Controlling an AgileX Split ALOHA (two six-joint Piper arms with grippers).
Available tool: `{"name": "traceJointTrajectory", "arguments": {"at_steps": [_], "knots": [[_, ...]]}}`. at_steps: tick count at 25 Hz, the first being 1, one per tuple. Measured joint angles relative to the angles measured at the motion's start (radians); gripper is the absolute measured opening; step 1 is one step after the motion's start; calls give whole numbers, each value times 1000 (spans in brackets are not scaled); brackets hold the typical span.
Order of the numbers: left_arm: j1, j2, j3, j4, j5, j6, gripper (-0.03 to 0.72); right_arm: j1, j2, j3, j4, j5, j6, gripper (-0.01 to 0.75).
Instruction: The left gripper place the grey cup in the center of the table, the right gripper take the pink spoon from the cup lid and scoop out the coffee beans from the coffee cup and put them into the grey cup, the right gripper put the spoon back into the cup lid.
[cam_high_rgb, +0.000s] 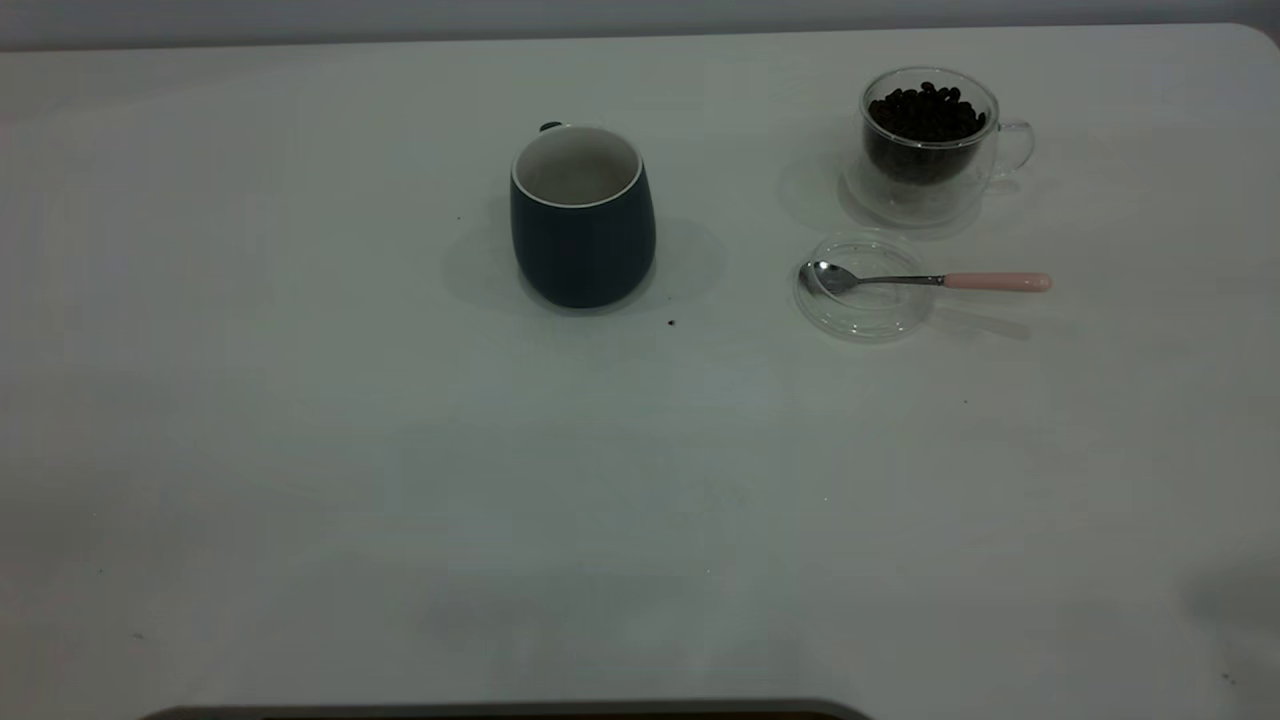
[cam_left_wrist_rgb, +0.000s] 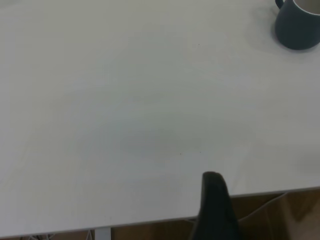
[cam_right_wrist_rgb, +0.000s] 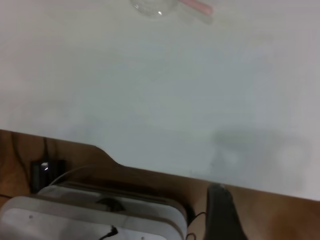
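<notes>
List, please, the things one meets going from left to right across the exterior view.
grey cup → cup lid with the pink spoon lying across it; the coffee cup of coffee beans stands behind them, so its place overlaps theirs.

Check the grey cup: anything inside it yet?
The grey cup shows only its white inner wall; no coffee beans visible. Its very bottom is hidden by the near rim. The beans sit in the glass mug, and the spoon lies on the lid.

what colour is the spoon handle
Pale pink, on the spoon resting in the lid; clearest in the exterior view.
</notes>
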Motion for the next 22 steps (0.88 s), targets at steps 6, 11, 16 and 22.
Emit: {"name": "traceJointTrajectory", "arguments": {"at_steps": [6, 11, 16, 22], "knots": [[0, 0, 0, 0, 1, 0, 586, 0, -224, 91, -21, 13, -3, 510], [0, 0, 0, 0, 1, 0, 586, 0, -421, 184, -65, 12, -11, 510], [0, 0, 0, 0, 1, 0, 586, 0, -551, 308, -75, -69, -11, 510], [0, 0, 0, 0, 1, 0, 586, 0, -651, 363, -71, -83, -12, 510]]}}
